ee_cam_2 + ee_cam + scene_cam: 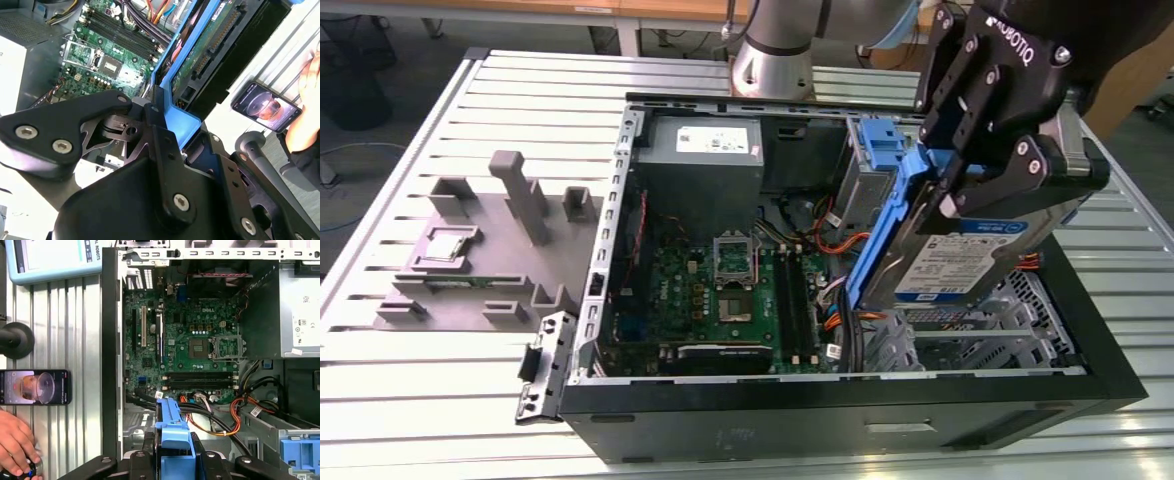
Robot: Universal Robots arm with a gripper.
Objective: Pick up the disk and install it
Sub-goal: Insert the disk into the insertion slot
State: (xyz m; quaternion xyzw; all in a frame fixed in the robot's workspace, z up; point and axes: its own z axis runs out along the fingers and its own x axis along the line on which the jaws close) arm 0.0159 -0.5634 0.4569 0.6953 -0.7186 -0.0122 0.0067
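Observation:
The disk [963,258], a silver drive with a white-and-blue label in a blue bracket [878,240], hangs tilted on edge over the open computer case [854,392], at the exterior view's right. My black gripper [987,195] is shut on its upper end. Below it lies the metal drive cage [981,330]. In the second wrist view the disk [220,35] shows its circuit-board side, with the gripper [156,112] clamped on the blue bracket. In the first wrist view the bracket [172,427] sticks out from between the fingers [147,452], above the case's cables.
Inside the case are the motherboard [720,290], a grey power supply [700,145] and a tall blue latch piece [881,140]. A grey fixture [480,250] stands on the slatted table at the exterior view's left. A phone [35,387] and a person's hand [15,445] are beside the case.

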